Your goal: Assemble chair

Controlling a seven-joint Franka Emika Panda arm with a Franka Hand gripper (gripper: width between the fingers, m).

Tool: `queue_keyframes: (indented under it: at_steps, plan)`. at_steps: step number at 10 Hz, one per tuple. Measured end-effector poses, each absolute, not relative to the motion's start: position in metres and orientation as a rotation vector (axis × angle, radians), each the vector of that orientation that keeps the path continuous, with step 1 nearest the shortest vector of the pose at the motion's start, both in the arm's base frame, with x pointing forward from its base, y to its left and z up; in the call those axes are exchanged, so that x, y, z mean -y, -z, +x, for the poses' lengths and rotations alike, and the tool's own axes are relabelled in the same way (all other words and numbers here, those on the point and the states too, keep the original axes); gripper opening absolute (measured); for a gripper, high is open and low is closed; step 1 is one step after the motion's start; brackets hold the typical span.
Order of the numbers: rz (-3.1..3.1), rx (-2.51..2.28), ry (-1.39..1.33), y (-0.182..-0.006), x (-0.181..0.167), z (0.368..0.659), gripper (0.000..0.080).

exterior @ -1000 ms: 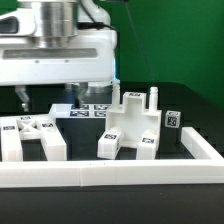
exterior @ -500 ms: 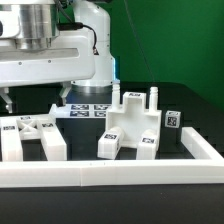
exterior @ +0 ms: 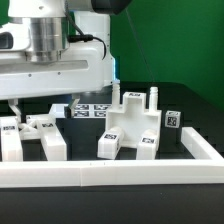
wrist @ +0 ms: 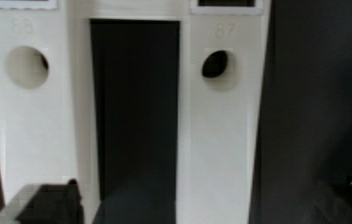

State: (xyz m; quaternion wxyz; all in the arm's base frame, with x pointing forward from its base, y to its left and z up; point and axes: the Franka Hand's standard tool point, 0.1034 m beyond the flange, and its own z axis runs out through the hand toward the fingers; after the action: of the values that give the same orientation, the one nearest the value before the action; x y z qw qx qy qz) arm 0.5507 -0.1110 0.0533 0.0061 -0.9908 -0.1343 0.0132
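Observation:
The partly built chair (exterior: 130,122), a white chunky body with upright pegs and tagged feet, stands in the middle of the black table. Loose white tagged chair pieces (exterior: 38,134) lie at the exterior view's left. My gripper (exterior: 42,106) hangs just above these pieces, its fingers spread apart and nothing between them. The wrist view shows two long white pieces side by side, one (wrist: 31,110) and the other (wrist: 217,120), each with a round hole, with a dark gap between them. One dark fingertip (wrist: 41,205) shows at the picture's edge.
A long plain white rail (exterior: 110,172) runs along the front, with a side rail (exterior: 205,145) at the exterior view's right. The marker board (exterior: 97,108) lies flat behind the chair. A small tagged cube (exterior: 172,119) sits at the right.
My gripper has shifted toward the exterior view's left and come down over the loose pieces there. The chair and other parts have not moved.

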Motion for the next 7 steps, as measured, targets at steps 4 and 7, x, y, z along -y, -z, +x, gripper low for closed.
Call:
queue_keyframes:
  at_steps: [4, 7]
  plan:
    - [-3.094, 0.441, -0.078, -0.032, 0.101, 0.547, 0.0649]
    - [-3.096, 0.450, -0.093, -0.020, 0.100, 0.548, 0.0649]
